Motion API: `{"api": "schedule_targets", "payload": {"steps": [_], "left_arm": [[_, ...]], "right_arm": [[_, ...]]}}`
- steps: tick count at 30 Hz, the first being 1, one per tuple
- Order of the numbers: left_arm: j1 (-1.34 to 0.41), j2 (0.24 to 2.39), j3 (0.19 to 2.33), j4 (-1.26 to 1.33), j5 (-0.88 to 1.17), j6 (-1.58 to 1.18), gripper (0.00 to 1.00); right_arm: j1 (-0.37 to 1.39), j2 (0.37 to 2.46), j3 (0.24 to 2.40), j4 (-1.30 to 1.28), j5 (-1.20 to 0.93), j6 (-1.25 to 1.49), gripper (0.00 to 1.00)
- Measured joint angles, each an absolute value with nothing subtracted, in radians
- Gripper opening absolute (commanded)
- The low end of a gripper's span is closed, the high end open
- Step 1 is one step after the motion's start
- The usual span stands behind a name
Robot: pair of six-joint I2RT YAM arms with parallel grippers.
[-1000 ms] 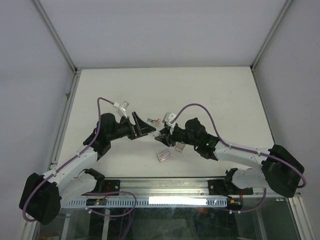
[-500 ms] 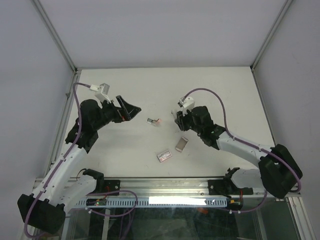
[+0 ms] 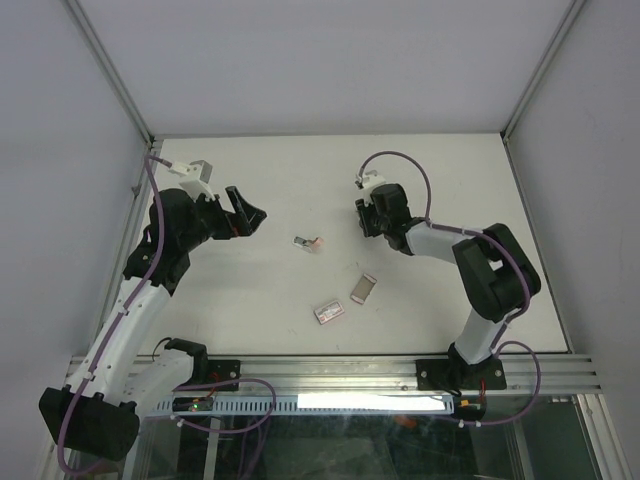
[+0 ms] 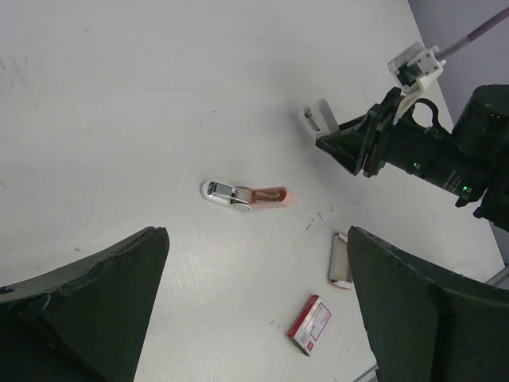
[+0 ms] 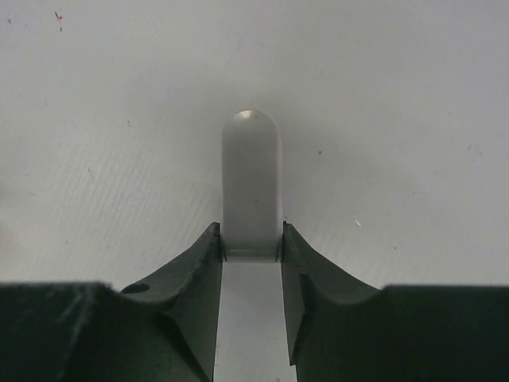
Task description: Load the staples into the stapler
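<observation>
Over on the left, the left gripper (image 3: 243,213) hangs above the white bench (image 3: 450,180). Its 2 dark fingers (image 4: 95,294) are spread as wide as they go, with nothing between them.

Moving to mid-bench, there's the stapler (image 4: 246,195), lying flat and alone, well apart from both arms. Its long axis runs roughly left to right in the top view. The white, rounded end with bare shiny metal points left, and the translucent pink end points right, dipping slightly toward the near edge.

Nearer the arm bases lies a flat red-and-white box (image 3: 328,312) of cardboard. Just to its right is a grey-brown rectangular sleeve (image 3: 363,288), angled and not touching it.

On the right, the right gripper (image 5: 251,251) is pinched partway closed on a pale piece (image 5: 251,175). The piece is smooth, flat and narrow with a rounded tip. It points straight out from the fingers, low over the bench. I cannot tell what the piece is.
</observation>
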State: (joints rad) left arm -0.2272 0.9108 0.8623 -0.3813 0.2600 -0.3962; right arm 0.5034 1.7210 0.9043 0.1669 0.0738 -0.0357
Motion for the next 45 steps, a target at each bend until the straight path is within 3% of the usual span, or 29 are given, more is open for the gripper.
{"api": "schedule_targets", "payload": {"steps": [6, 15, 45], "left_arm": [[-0.222, 0.911, 0.861, -0.384, 0.243, -0.376, 0.99], [-0.22, 0.91, 0.853, -0.385, 0.236, -0.374, 0.99], [-0.214, 0.888, 0.833, -0.382, 0.236, -0.379, 0.99]], "right_arm": [[0.504, 1.766, 0.942, 0.138, 0.049, -0.076, 0.03], [0.504, 1.798, 1.013, 0.041, 0.065, -0.075, 0.34], [0.503, 1.69, 0.972, 0.026, 0.072, -0.069, 0.34]]}}
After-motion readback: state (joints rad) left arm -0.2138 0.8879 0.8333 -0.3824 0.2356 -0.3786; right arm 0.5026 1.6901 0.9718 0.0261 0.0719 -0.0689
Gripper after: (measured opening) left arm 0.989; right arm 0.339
